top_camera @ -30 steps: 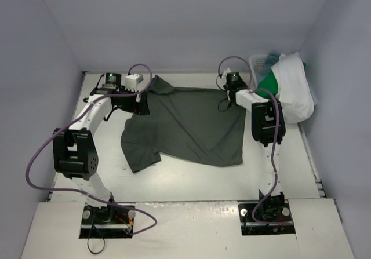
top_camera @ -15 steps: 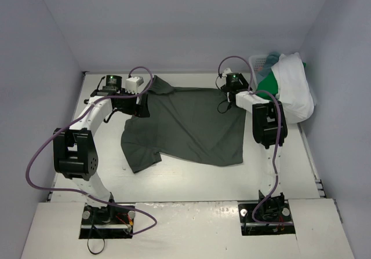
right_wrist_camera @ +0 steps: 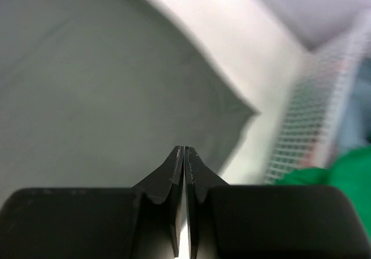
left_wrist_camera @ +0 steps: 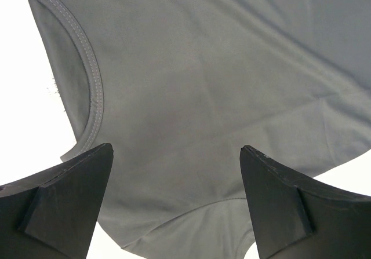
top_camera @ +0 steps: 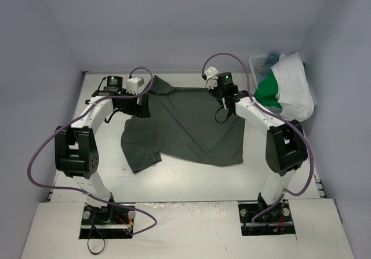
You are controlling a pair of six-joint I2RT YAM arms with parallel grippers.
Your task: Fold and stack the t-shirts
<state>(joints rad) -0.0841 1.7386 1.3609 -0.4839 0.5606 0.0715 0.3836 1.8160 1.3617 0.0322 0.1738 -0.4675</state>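
Trouble is waiting on both sides here. On the left, the left pincer is hanging wide open just above the dark grey-green t-shirt, over the curved stitched collar at its left end, gripping nothing. The shirt is lying spread out and a little rumpled across the middle of the tabletop. Further right, the right pincer is hanging over the shirt's far right part with its jaws pressed together and no cloth showing between them. At the far right, the white t-shirt and the bright green t-shirt are spilling out of the basket, not yet folded. If only the left pincer closes on cloth while the right comes up empty, the fold is likely going to drag lopsided and bunch the fabric. A shallow pinch on such thin cloth is also likely to slip.
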